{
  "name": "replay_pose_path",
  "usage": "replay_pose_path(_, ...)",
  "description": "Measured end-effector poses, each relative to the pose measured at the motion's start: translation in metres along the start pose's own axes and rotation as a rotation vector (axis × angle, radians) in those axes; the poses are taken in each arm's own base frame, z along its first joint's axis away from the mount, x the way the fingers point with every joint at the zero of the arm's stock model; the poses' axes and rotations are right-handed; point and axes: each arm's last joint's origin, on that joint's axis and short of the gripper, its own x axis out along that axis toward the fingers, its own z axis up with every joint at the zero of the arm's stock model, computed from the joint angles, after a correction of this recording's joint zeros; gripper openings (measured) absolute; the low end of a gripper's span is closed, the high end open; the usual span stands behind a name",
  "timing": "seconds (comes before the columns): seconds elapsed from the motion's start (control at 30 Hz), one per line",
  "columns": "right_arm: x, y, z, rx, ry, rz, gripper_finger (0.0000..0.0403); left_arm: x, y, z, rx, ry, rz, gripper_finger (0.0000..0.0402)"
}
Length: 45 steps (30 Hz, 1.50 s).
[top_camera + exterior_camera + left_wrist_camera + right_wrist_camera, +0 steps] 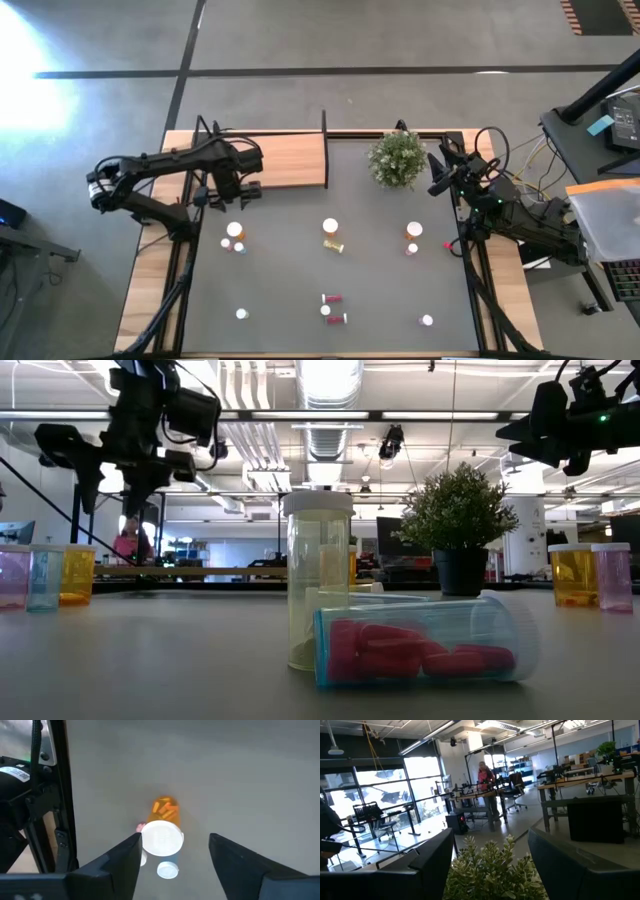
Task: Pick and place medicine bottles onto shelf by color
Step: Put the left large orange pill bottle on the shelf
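Medicine bottles with white caps stand and lie scattered on the dark mat. An orange bottle (235, 230) stands at the left with two tiny bottles (240, 247) beside it. Others are at the middle (330, 227), right (414, 230) and near edge (332, 298). The wooden shelf (285, 160) lies at the far left, its dark upright edge (324, 150) on its right end. My left gripper (240, 192) is open and empty above the mat; the left wrist view (173, 840) looks down on the orange bottle (161, 837). My right gripper (438, 172) is open and empty, raised beside the plant.
A green potted plant (397, 158) stands at the far middle-right, right in front of my right gripper (490, 835). In the low view a bottle of red pills (420, 645) lies before an upright pale yellow one (318, 580). Bare mat lies between the bottle groups.
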Motion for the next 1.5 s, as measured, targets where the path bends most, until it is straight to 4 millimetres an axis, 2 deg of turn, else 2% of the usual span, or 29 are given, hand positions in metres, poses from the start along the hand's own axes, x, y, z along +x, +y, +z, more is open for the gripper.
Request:
replay_pose_path(0.13, 0.0, 0.0, 0.0, 0.0, 0.0, 0.0, 0.0249, 0.003, 0.004, -0.003, 0.02, -0.025, -0.007, 0.0256)
replay_pose_path(0.3, 0.0, 0.0, 0.0, 0.0, 0.0, 0.0, 0.0249, 0.019, 0.01, -0.002, 0.026, -0.027, -0.007, 0.031)
replay_pose_path(0.5, 0.0, 0.0, 0.0, 0.0, 0.0, 0.0, 0.0249, 0.037, 0.011, -0.002, 0.048, -0.026, -0.004, 0.0345)
replay_pose_path(0.87, 0.0, 0.0, 0.0, 0.0, 0.0, 0.0, 0.0249, 0.059, 0.011, -0.019, 0.163, -0.032, -0.014, 0.0348)
replay_pose_path(1.23, 0.0, 0.0, 0.0, 0.0, 0.0, 0.0, 0.0249, 0.073, 0.013, -0.027, 0.172, -0.03, -0.01, 0.0346)
replay_pose_path(1.5, 0.0, 0.0, 0.0, 0.0, 0.0, 0.0, 0.0249, 0.073, 0.013, -0.029, 0.187, -0.035, -0.011, 0.0297)
